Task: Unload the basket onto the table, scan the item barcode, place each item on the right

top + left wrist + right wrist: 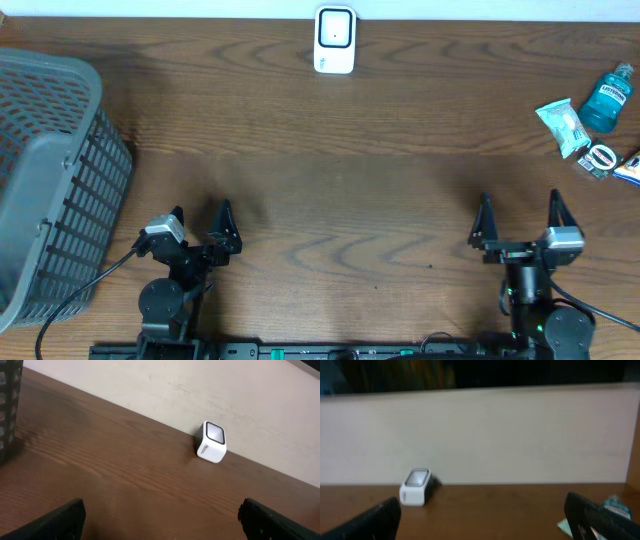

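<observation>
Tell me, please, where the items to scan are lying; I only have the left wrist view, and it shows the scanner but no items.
Observer: They lie in a cluster near the far right corner of the table, well to the right of the scanner.
Operator: What is in that cluster?
Observer: A blue bottle, a pale packet beside it, and smaller packs nearer the edge that I cannot identify.
Operator: Is the right arm holding anything?
Observer: No. The right fingers are open and empty, near the front of the table and apart from the cluster.
</observation>
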Available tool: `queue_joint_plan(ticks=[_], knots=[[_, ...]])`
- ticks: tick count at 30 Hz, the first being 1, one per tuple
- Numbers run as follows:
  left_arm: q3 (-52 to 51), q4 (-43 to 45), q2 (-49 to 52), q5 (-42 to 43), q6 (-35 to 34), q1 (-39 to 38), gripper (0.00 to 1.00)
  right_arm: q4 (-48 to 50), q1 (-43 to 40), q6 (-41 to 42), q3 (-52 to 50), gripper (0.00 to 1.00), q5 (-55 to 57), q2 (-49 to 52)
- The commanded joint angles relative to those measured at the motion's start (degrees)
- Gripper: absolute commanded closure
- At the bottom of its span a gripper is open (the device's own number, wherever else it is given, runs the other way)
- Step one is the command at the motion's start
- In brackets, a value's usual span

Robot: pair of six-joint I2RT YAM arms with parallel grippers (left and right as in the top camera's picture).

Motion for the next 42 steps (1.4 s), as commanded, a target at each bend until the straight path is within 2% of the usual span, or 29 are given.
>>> queue_joint_plan(ticks=[1,7,12,36,42], knots=[[-1.05,-1.90,-0.20,-0.70,0.09,0.20,0.03,2.27,0.48,0.76,-4.04,0.01,0.04,-0.87],[-1.05,-1.90,-0.20,-0.70,0.09,0.20,0.02,2.84,0.61,1.55,-9.07,0.01,-0.17,-0.87],[-1.05,-1.90,-0.20,-0.70,0.09,0.20,0.02,-5.81,0.57,1.60,-8.94,0.01,-0.20,-0.81],[-1.05,-1.95,-0.37,-1.18,1.03,0.20,0.03,-5.57,0.57,1.57,-8.96,0.01,-0.13,-0.42],[-1.05,3.80,-1.16,-6.49,0.98,0.22,0.02,-5.57,0.57,1.57,-8.96,0.01,-0.13,-0.42]])
